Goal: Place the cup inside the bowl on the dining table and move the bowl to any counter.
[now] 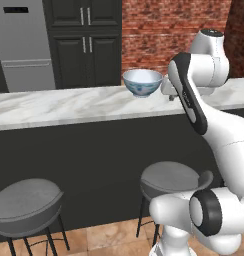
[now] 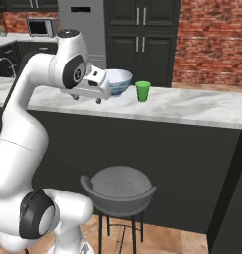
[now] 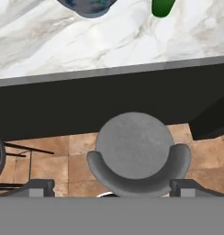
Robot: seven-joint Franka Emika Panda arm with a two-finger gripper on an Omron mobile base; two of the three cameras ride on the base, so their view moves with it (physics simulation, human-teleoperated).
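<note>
The cup [image 2: 142, 91] stands upright on the dining table [image 2: 192, 109], just right of the bowl [image 2: 115, 82] and apart from it. The gripper [image 3: 111, 193] hangs over the table's near edge, nearer than both, jaws spread wide and empty, above a grey stool [image 3: 134, 153].

Green cup [image 2: 142, 92], blue-patterned white bowl [image 1: 142, 82]

From your right base view, the round white ceramic bowl with blue pattern [image 2: 116, 82] stands on the long marble-topped dining table [image 2: 192, 111] — the small green tapered cup [image 2: 142, 91] just beside it at 3 o'clock, apart. A grey round stool [image 2: 120, 188] sits before the table's front, at 6 o'clock below them.
</note>
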